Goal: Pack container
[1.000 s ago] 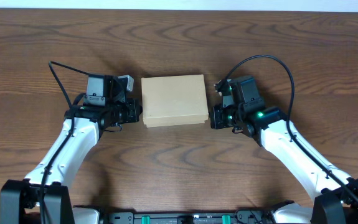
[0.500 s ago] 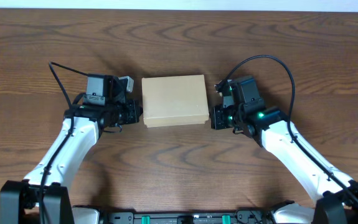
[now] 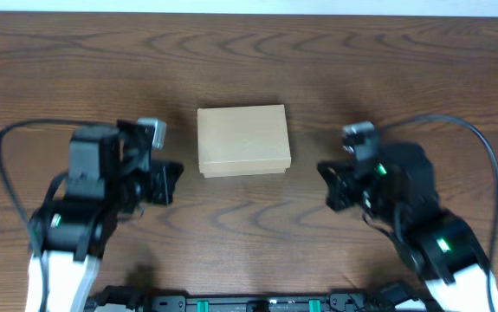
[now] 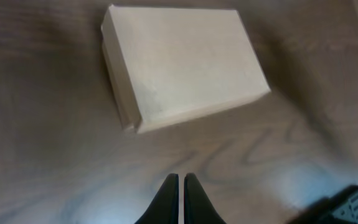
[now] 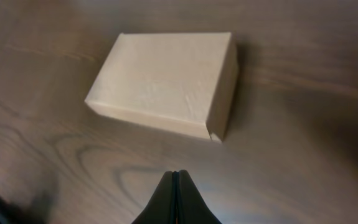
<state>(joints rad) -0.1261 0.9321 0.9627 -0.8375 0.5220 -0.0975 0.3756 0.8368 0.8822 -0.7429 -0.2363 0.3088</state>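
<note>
The container is a small tan cardboard box, lid closed flat, in the middle of the wooden table. It also shows in the left wrist view and the right wrist view. My left gripper is shut and empty, lifted off the table, left of and nearer than the box; its fingertips point toward the box. My right gripper is shut and empty, lifted, right of and nearer than the box; its fingertips show below the box. Neither touches the box.
The dark wood table carries nothing else that I can see. Black cables loop off each arm at the left and right.
Both grippers have pulled back from the box's sides, risen toward the camera and moved nearer the front edge. The box has stayed in place with its lid closed.
</note>
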